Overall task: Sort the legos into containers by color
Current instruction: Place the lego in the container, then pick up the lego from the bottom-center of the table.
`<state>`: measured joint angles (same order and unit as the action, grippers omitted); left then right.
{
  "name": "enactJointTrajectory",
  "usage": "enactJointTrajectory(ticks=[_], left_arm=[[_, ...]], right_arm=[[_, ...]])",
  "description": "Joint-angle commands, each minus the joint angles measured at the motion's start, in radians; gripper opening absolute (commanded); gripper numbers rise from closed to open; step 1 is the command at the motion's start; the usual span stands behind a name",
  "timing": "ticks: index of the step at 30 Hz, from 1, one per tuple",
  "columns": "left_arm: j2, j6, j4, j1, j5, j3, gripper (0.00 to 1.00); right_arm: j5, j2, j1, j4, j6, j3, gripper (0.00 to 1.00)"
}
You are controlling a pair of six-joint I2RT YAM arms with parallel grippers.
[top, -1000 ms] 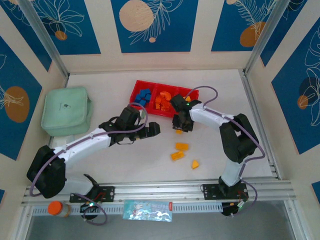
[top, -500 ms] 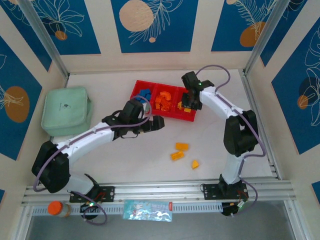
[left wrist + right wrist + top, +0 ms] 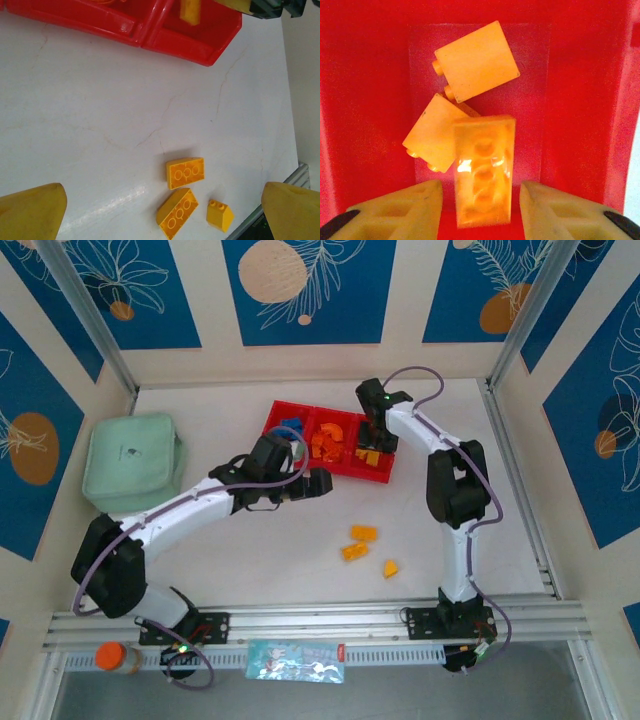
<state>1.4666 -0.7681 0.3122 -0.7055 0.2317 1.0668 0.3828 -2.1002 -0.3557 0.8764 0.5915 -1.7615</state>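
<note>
White counter [image 3: 300, 550] between blue patterned walls: right claw [image 3: 374, 443], jaws slightly parted, hovers over the red tray's [image 3: 345, 473] right-end compartment [image 3: 365, 100], apparently releasing a yellow lego [image 3: 482, 170] onto 2 others [image 3: 475, 60], while left claw [image 3: 318, 483], spread wide, hangs near 3 loose yellow legos [image 3: 363, 533].

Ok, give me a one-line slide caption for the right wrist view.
Right fingers open over the tray, three yellow bricks in the compartment below, one lying loose between them.

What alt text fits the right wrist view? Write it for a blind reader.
Three yellow legos lie in a red compartment, seen from above. The lowest sits between the right end effector's parted fingers, a sliver of red showing on each side.
</note>
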Motion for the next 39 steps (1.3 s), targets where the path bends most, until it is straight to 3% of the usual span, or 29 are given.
enactJointTrajectory(ticks=[1,19,30,39], left_arm=[[0.007,0.033,0.022,-0.014,0.0,0.046,0.99],[-0.037,0.026,0.04,-0.014,0.001,0.032,0.99],[-0.147,-0.041,0.005,-0.019,-0.008,-0.122,0.99],[-0.202,-0.098,-0.026,-0.044,-0.037,-0.222,0.99]], right_arm=[[0.016,0.013,0.006,0.024,0.001,-0.023,0.51],[-0.065,0.23,-0.047,-0.015,-0.025,0.077,0.57],[-0.093,0.45,-0.129,0.003,-0.02,0.362,0.65],[-0.167,0.495,-0.23,-0.075,-0.059,0.577,0.73]])
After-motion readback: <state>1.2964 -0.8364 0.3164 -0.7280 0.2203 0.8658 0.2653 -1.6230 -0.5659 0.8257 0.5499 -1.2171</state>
